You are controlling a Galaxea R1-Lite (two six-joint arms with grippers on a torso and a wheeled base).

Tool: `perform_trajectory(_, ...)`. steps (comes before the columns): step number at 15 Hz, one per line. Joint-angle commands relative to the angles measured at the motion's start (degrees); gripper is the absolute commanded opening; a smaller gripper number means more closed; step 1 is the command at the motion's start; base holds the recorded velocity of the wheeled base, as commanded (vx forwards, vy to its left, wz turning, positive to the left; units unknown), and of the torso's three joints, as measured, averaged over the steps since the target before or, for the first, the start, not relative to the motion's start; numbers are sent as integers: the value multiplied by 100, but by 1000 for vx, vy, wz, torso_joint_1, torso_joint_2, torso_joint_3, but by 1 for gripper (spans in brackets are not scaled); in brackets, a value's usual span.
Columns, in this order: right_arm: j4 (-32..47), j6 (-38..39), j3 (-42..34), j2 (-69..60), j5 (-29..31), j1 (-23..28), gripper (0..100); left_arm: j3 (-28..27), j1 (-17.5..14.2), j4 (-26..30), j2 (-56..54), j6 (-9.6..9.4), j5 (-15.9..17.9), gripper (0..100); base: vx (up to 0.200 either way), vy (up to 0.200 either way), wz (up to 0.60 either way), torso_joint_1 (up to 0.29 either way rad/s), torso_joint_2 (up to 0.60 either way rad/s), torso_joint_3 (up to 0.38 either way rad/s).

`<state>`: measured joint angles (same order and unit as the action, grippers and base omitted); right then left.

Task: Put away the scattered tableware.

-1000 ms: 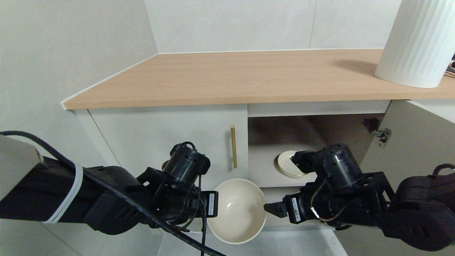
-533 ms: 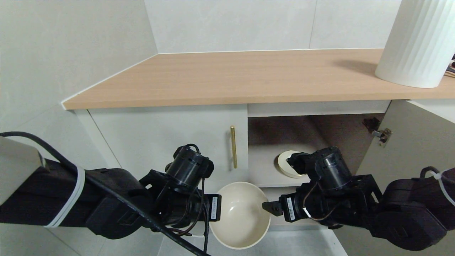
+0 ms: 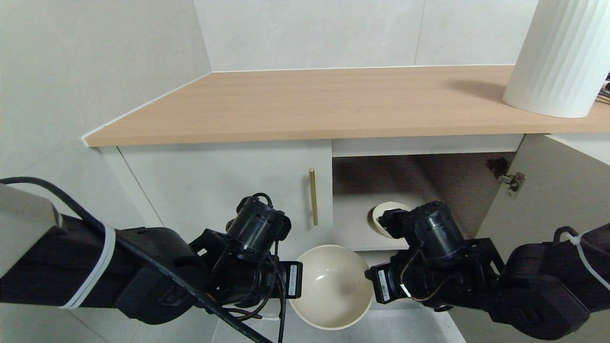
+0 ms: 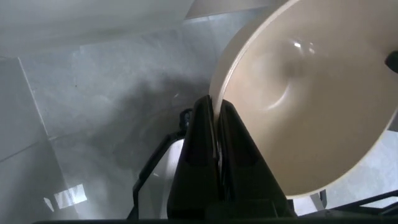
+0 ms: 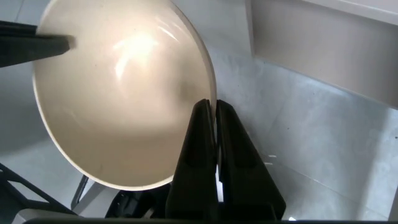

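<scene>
We see bowl (image 3: 332, 290) between jaws: left gripper (image 3: 296, 281) pinching one rim side, right gripper (image 3: 371, 285) pinching opposite side; plate (image 3: 385, 213) beyond right jaws, inside open cabinet (image 3: 351, 225).

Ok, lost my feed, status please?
Left gripper shut on bowl rim. Right gripper shut on opposite rim. Cabinet open, plate inside.

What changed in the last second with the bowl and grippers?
The bowl, held by the left gripper, has shifted a little right, toward the open cabinet. The right gripper has slid onto the opposite rim and now pinches it. The plate in the cabinet and the white ribbed vessel on the counter stayed put.
</scene>
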<state>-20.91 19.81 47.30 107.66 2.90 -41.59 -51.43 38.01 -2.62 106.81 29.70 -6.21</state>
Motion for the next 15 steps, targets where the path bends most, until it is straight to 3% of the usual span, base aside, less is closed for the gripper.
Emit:
perform_trajectory(1, 25, -3, -1, 19, 35, 2, 0, -16, -4, 25, -29, 10, -30, 0, 0, 0, 0, 0, 0, 0)
perform_trajectory(6, 25, -3, 7, 27, 35, 11, 0, -25, -13, 16, -47, 10, -100, 0, 0, 0, 0, 0, 0, 0)
perform_trajectory(7, 25, -3, 7, 27, 35, 11, 0, -25, -4, 16, -38, 19, -100, 100, 0, 0, 0, 0, 0, 0)
perform_trajectory(15, 52, -39, 7, 115, 44, 64, 0, -25, -4, 16, -38, 19, -100, 100, 0, 0, 0, 0, 0, 0)
